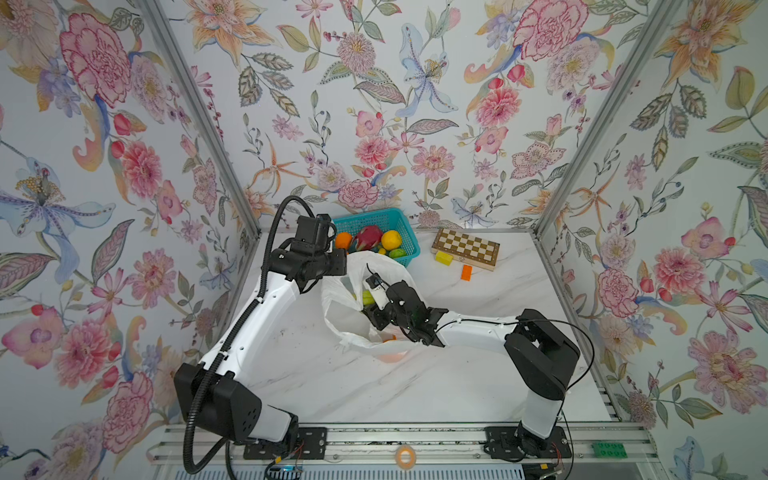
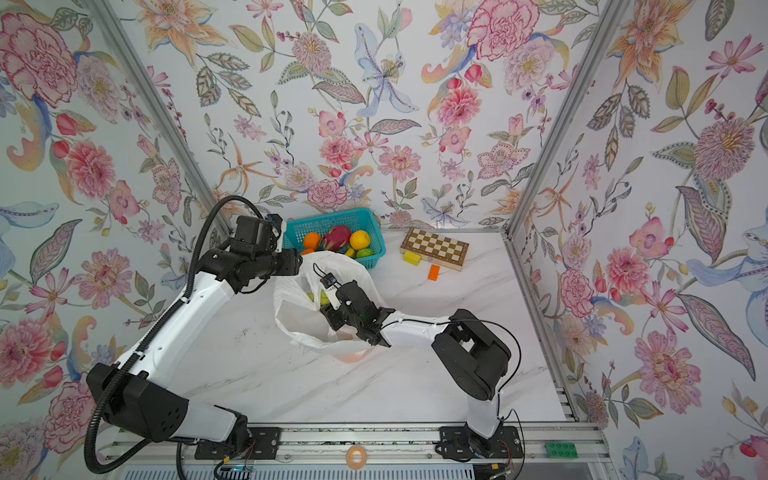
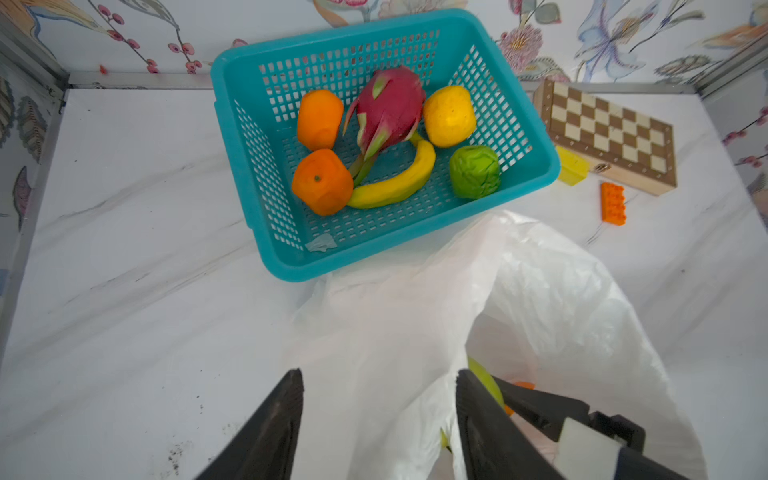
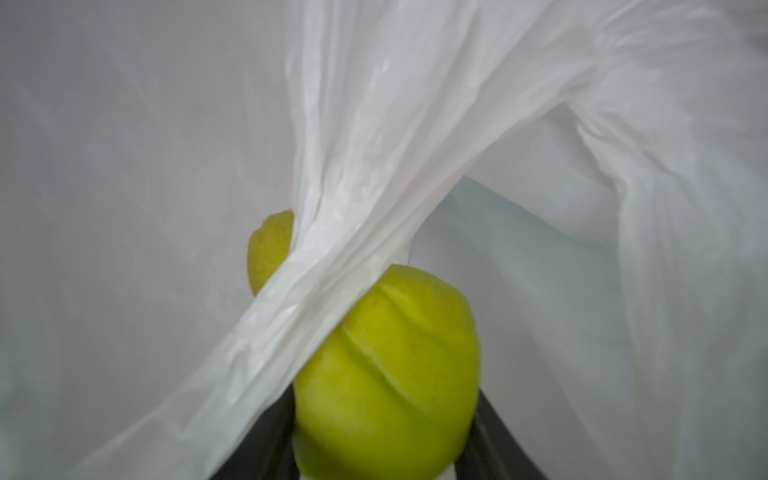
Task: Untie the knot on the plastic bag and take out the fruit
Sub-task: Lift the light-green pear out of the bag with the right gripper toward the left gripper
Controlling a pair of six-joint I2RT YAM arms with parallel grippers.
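While my right pincer (image 4: 384,432) reaches into the gaping mouth of the bag (image 1: 345,286), it is clenched on a green fruit (image 4: 386,357), one dark finger pressed to each side of it. A wrinkled strip of the bag's plastic lies slantwise across that fruit, and a paler fruit (image 4: 270,249) peeks out behind the strip. My left pincer (image 3: 379,382) is released, its two fingers spread wide. Loose plastic shows between them but nothing is pinched. It hangs over the desk (image 3: 124,249) at the edge of the bag that faces the basket (image 3: 415,37). The bag lies slumped mid-desk, just beside the teal basket's near rim. An orange shape (image 1: 390,338) shows through the plastic at the bag's near end. Inside the basket lie two oranges (image 3: 320,120), a dragon fruit (image 3: 390,108), a yellow round fruit (image 3: 449,116), a knobbly green fruit (image 3: 473,172) and a banana (image 3: 399,183). To the right of the basket in both top views rest a chessboard (image 1: 465,248), a yellow block (image 1: 444,257) and an orange block (image 1: 466,272).
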